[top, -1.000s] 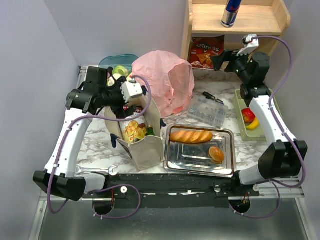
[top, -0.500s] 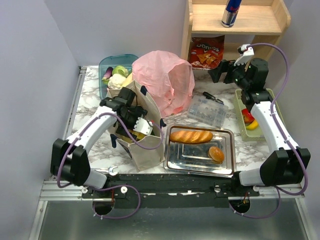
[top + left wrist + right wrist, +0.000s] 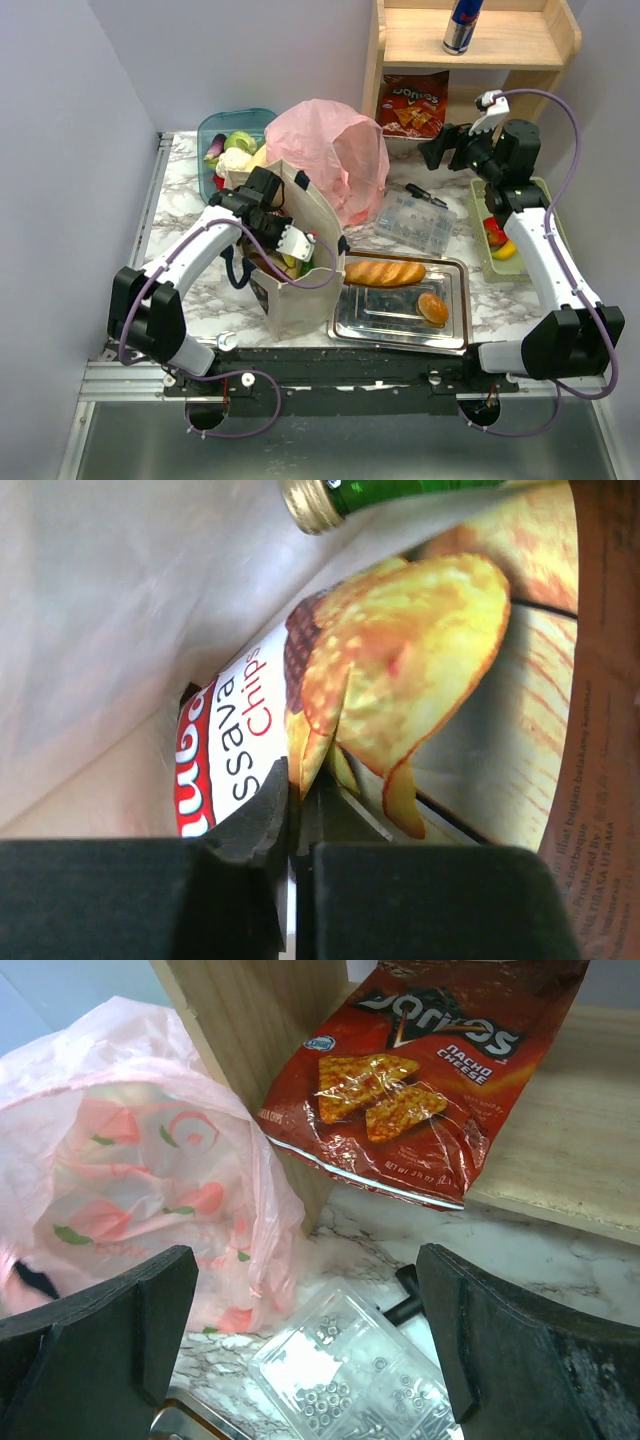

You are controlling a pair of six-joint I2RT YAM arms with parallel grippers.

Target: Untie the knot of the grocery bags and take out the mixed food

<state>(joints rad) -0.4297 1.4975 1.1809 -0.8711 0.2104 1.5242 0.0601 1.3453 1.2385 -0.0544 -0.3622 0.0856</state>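
Inside the canvas tote (image 3: pixel 295 305) there's barely room to move. The left gripper (image 3: pixel 296 805) has its jaws pinched almost together on a fold of the yellow chip bag (image 3: pixel 400 680), which fills everything ahead of them. The tote's pale wall crowds in on their left, and a green bottle (image 3: pixel 400 490) lies across beyond the tips. The right gripper (image 3: pixel 305 1290) is spread wide in open air — a clear parts box (image 3: pixel 350 1380) lies under the gap and the pink bag (image 3: pixel 150 1160) bulges left of the jaws. The wooden shelf post (image 3: pixel 270 1030) and red chip bag (image 3: pixel 420 1080) block straight ahead.
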